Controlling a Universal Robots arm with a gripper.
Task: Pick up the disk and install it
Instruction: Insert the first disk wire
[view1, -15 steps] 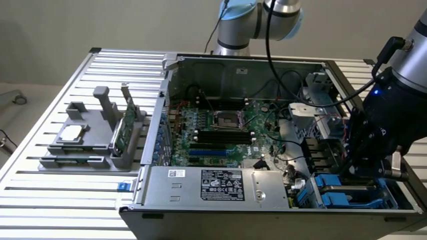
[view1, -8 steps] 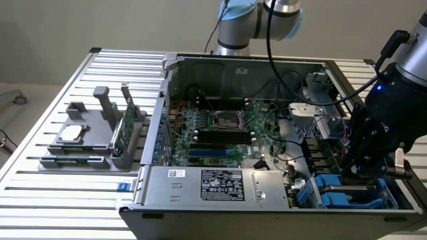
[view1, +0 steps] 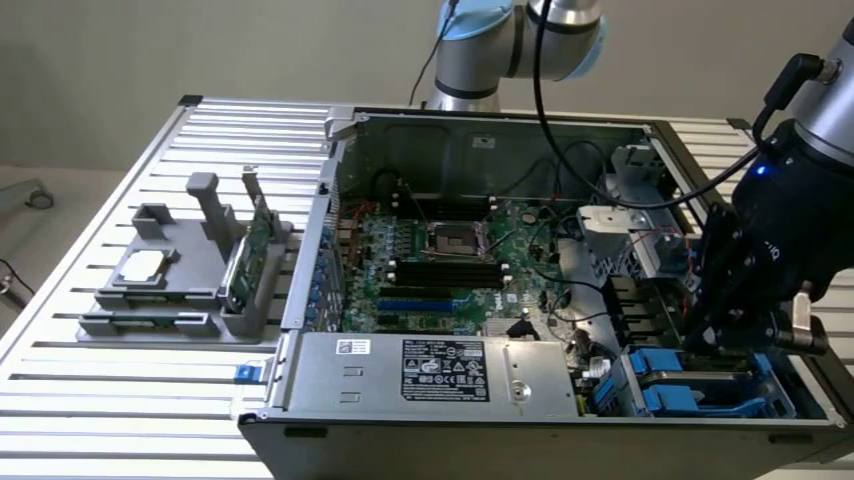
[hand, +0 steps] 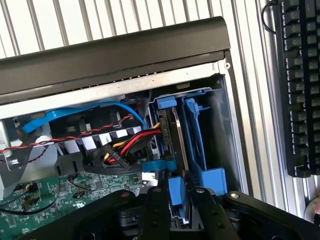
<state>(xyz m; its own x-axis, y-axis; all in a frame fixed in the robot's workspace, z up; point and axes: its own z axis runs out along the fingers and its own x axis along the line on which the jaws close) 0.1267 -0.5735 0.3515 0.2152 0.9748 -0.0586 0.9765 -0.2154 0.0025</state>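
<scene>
At the case's (view1: 561, 300) corner on the exterior view's right, the gripper (view1: 747, 335) reaches into the blue drive bay (hand: 200, 130). Its fingers (hand: 157, 210) straddle the disk (hand: 176, 192), standing edge-on and mostly hidden; whether they clench or have released, I cannot tell.
</scene>
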